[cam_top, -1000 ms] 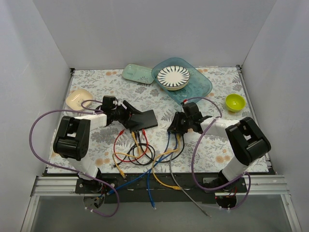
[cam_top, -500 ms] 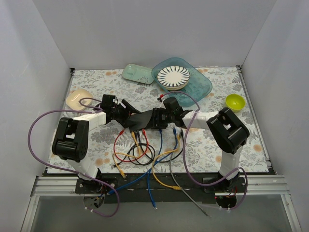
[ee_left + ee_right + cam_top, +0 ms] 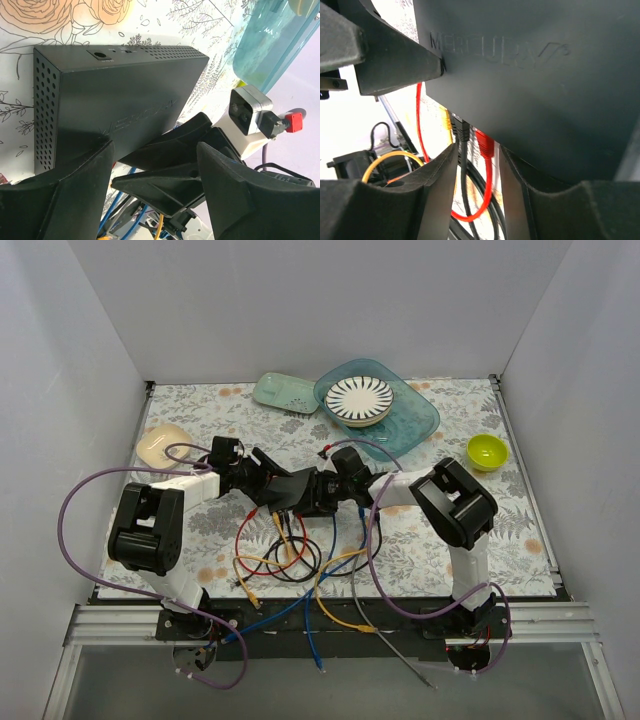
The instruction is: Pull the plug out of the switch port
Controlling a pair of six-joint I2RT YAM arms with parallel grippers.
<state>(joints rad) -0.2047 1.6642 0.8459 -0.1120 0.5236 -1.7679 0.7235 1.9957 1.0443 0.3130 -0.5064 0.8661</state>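
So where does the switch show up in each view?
Top external: the switch sits just left of picture centre.
Left wrist: the switch fills the upper left.
Right wrist: the switch fills the upper right.
Shared landmark: the embossed lettering on its lid, in both wrist views; too small from above.

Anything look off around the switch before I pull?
Mainly the cables: red, yellow, black and blue leads lie in a tangled heap in front of the switch, some trailing off the near edge of the table, so they could snag. The switch itself shows no damage, and nothing looks spilled.
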